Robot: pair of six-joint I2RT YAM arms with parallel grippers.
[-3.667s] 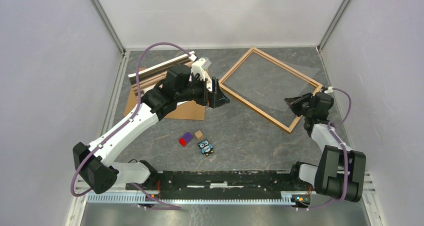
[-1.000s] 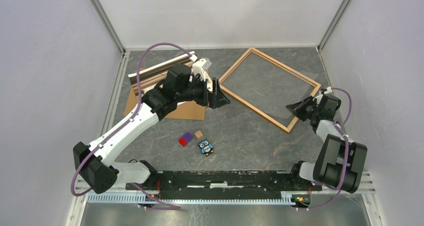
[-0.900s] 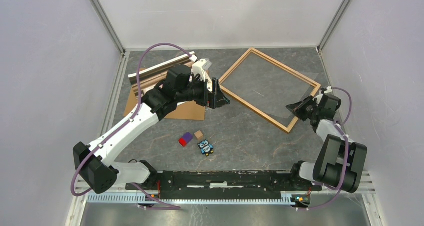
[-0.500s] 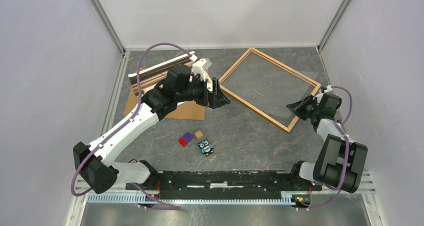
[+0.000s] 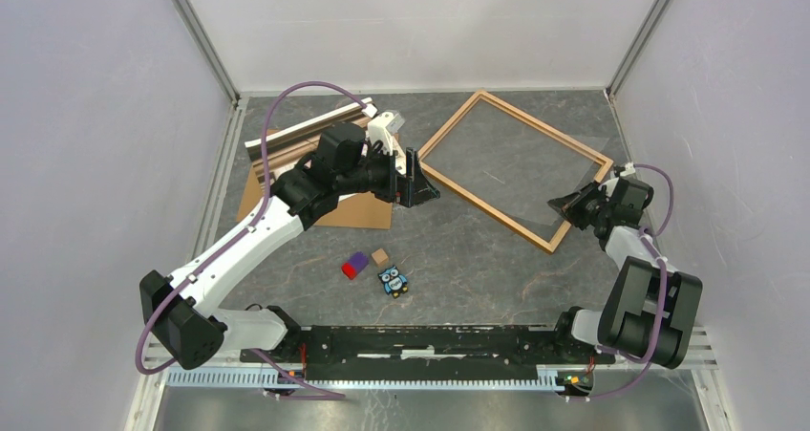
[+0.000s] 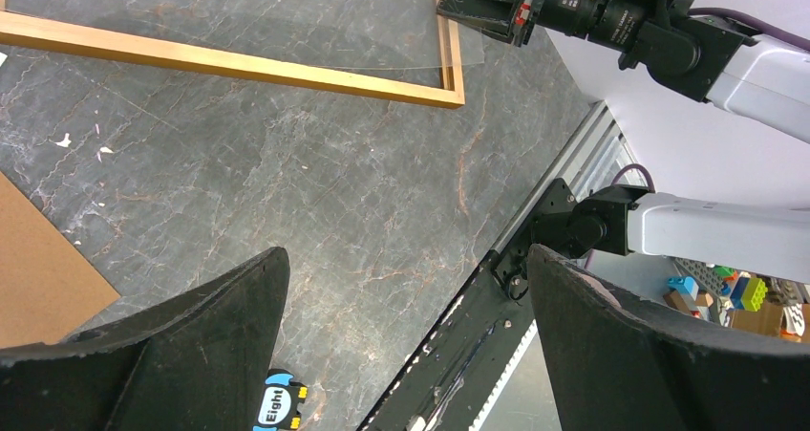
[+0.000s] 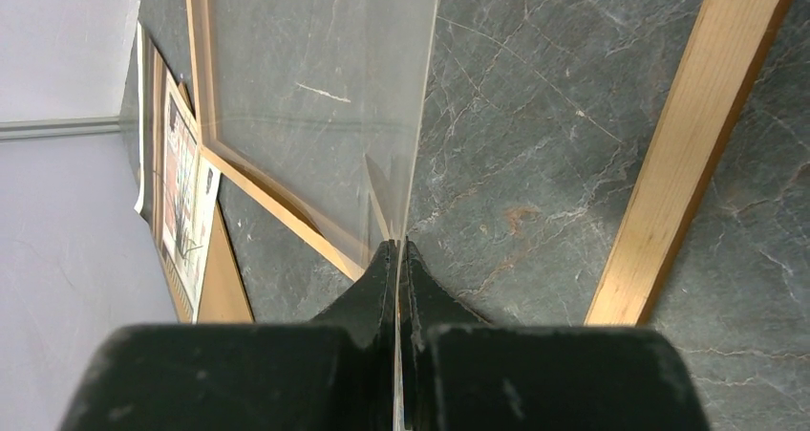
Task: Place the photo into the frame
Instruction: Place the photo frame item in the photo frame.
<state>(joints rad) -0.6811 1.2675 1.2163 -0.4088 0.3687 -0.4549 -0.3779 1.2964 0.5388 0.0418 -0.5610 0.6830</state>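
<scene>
The frame (image 5: 486,203), thin light-orange wood, lies flat at the right back of the table; it also shows in the left wrist view (image 6: 239,63) and the right wrist view (image 7: 697,135). My right gripper (image 5: 559,204) is shut on the near edge of a clear sheet (image 5: 535,168) that lies tilted over the frame; the sheet's edge sits between the closed fingers (image 7: 397,249). The photo (image 5: 296,137) lies at the back left, partly hidden under my left arm, and shows in the right wrist view (image 7: 181,183). My left gripper (image 5: 417,178) is open and empty beside the frame's left corner (image 6: 406,259).
A brown cardboard board (image 5: 358,211) lies under the photo and left arm. A red-purple block (image 5: 354,265), a tan cube (image 5: 380,256) and a blue owl figure (image 5: 393,281) sit near the table's middle front. Walls close in on three sides.
Since the earliest frame my right gripper has shifted a little to the front with the clear sheet, which now lies more within the frame. Over the last second nothing visibly moves. The left arm is still.
</scene>
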